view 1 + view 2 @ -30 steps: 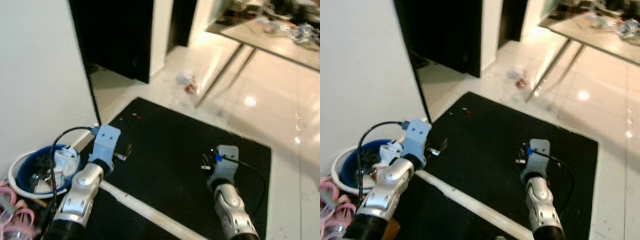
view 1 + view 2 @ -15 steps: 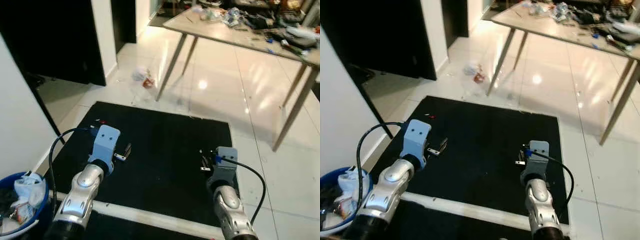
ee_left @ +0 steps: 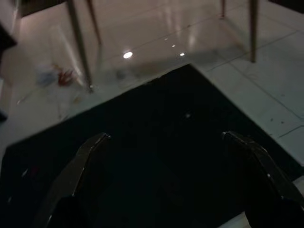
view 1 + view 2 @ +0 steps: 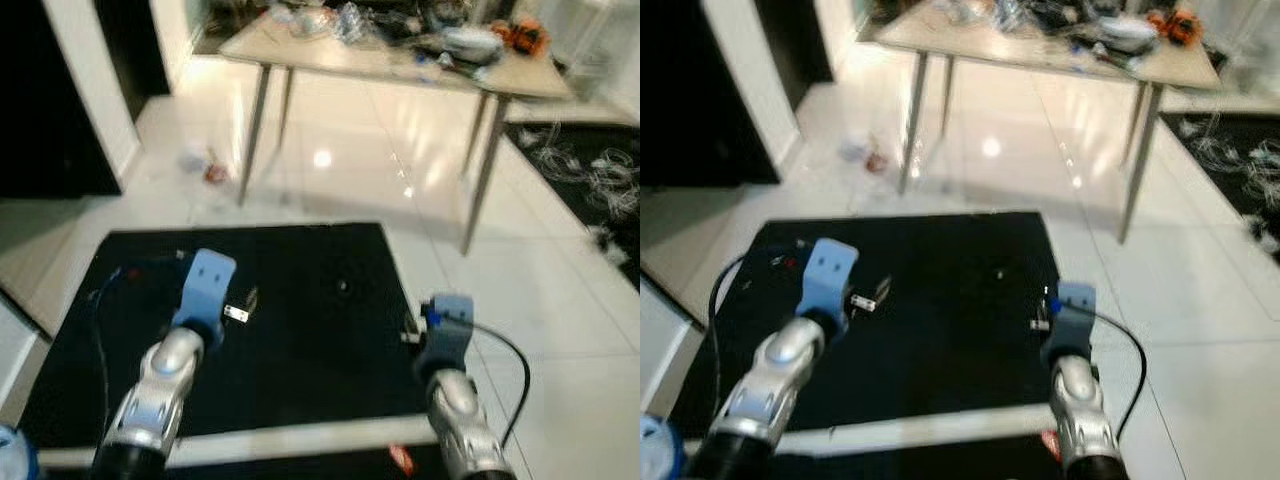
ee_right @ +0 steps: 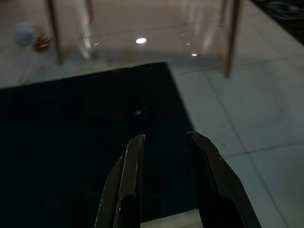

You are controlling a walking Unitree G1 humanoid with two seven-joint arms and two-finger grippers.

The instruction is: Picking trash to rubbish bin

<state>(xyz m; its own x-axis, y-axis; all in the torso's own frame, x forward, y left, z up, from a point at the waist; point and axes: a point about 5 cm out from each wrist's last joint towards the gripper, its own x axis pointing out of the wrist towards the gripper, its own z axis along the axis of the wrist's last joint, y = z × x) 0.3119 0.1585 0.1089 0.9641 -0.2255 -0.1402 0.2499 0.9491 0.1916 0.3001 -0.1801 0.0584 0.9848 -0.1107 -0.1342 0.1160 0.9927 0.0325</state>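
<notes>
Table (image 4: 400, 60) beyond mat (image 4: 300, 330)

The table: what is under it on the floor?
Under the table, bare glossy tiles with light reflections; crumpled trash lies beside its left leg. The tabletop clutter is too blurred to identify.

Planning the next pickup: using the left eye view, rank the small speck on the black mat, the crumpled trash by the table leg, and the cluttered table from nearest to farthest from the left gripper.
From the left gripper:
1. Small speck, on the black mat, just ahead to its right.
2. Crumpled trash, on the white tile beyond the mat, beside the table's left leg.
3. Cluttered table, farthest, across the back.
</notes>
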